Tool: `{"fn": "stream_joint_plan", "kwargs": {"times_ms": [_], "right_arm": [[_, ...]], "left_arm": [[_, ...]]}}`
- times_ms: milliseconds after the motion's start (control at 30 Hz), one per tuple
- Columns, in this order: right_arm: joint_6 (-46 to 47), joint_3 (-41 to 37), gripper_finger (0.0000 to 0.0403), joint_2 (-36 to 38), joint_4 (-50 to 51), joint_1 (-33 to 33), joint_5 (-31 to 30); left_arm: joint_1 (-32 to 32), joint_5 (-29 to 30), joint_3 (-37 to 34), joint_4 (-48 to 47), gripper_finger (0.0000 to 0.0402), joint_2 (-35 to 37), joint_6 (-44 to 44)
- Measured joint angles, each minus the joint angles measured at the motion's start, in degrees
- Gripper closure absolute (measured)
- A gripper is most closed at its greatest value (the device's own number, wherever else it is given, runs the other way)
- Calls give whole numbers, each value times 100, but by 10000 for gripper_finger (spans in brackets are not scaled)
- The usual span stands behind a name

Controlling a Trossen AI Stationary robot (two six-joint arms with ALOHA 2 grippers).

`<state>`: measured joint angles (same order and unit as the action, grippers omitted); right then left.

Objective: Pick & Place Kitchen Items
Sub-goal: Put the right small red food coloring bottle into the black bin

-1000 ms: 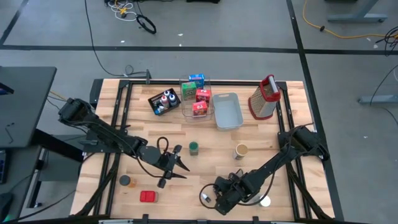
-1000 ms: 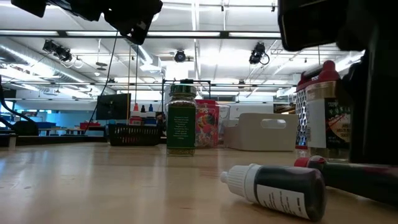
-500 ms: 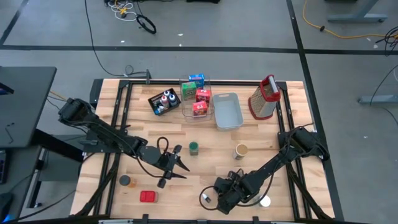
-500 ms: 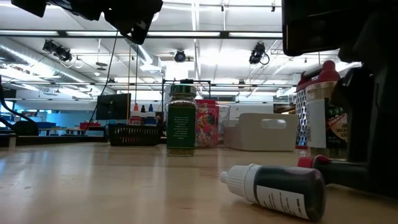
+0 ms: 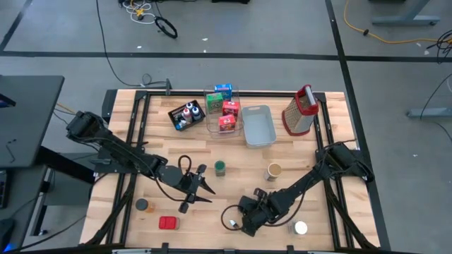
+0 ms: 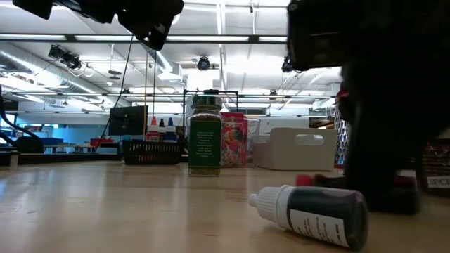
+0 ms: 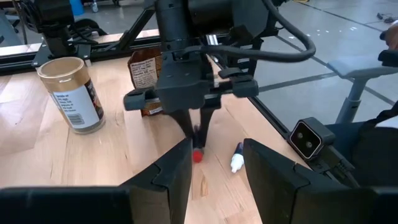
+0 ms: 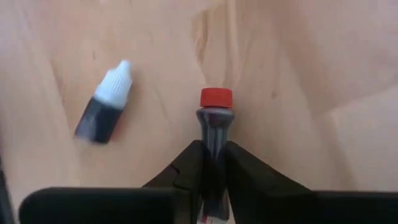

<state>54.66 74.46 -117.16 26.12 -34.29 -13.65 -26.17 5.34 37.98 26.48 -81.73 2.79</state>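
A dark little bottle with a red cap (image 8: pixel 216 118) lies on the wood near the table's front edge, and my right gripper (image 8: pixel 214 152) is shut on it. In the high view that gripper (image 5: pixel 247 216) hides the bottle. A white-capped dark bottle (image 8: pixel 102 102) lies on its side close by, also seen in the low view (image 6: pixel 316 214). My left gripper (image 7: pixel 214 171) hangs open above the table, left of centre (image 5: pixel 205 192), pointing at the right gripper (image 7: pixel 196 134), and touches nothing. My right gripper pinches the red-capped bottle's dark body (image 8: pixel 215 146) between its two fingers, one on each side, below the neck. The fingers slant steeply down from the table's right. The red cap (image 7: pixel 198 155) sticks out past the fingertips, low by the wood.
A green-lidded spice jar (image 5: pixel 220 167) and a tan jar (image 5: pixel 273 171) stand mid-table. A small dark can (image 5: pixel 143 204), a red box (image 5: pixel 167 223) and a white lid (image 5: pixel 301 228) sit near the front. At the back are a black tray (image 5: pixel 187 114), a clear bin (image 5: pixel 223 109), a grey-blue tray (image 5: pixel 258 125) and a grater (image 5: pixel 299 111).
My right gripper has gone toward the table's left edge and down, rolling its wrist, and now stands over the red-capped bottle. The bottle's red cap has shifted leftward along the table. The white lid near the front, partly covered before, now shows fully.
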Motion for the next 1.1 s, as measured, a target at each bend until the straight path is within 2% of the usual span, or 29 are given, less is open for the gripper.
{"fn": "stream_joint_plan", "kwargs": {"times_ms": [233,433,567,833,933,1100], "right_arm": [[-587,-31,339,35,-316,327,-787],[-1337,-28,339,57,-807,601,-1097],[-1984,-28,337,59,-1583,701,-1121],[-3154,-24,337,68,-2971,849,-1059],[-3317,-20,337,70,-3175,923,-835],[-3434,-20,337,70,-3241,965,-835]], "left_arm": [[0,0,0,-16,250,0,0],[1,275,0,-465,251,0,-196],[2,570,0,-744,250,0,-160],[-15,557,0,-928,239,0,-657],[-15,601,0,-922,222,0,-684],[-15,580,0,-936,193,0,-544]]}}
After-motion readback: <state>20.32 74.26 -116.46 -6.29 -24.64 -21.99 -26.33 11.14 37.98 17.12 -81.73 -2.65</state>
